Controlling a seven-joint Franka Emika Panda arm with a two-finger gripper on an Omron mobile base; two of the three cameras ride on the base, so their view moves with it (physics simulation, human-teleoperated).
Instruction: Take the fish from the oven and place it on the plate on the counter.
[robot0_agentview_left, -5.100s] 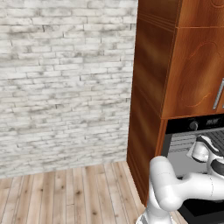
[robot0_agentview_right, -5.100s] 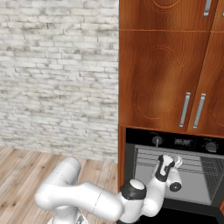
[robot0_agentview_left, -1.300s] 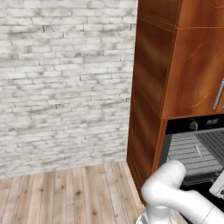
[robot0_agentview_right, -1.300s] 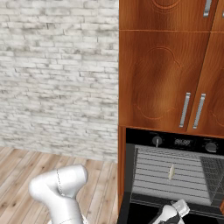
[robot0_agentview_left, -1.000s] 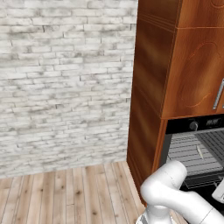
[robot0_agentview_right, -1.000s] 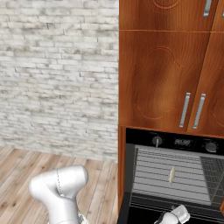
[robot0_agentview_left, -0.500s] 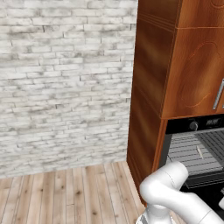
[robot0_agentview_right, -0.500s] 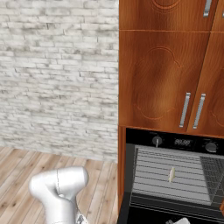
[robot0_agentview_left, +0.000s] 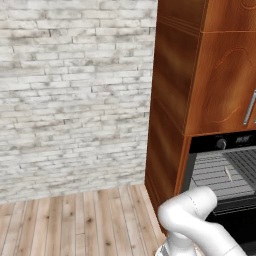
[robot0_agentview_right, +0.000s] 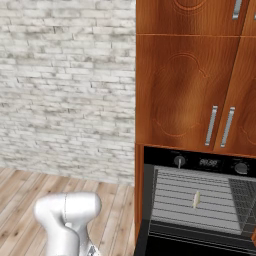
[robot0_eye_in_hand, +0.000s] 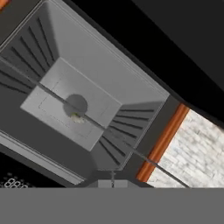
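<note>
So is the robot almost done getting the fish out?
Not yet. The oven is already open, so that part looks done. The fish is lying on the wire rack inside, with nothing gripping it. The hand camera looks about level into the oven. Grabbing the fish and carrying it to the plate is left.

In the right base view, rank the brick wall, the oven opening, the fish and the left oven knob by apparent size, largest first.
1. brick wall, by far the largest.
2. oven opening.
3. fish, a small pale sliver on the rack.
4. left knob; it looks close to the fish in size, so that last pair is unsure.
</note>
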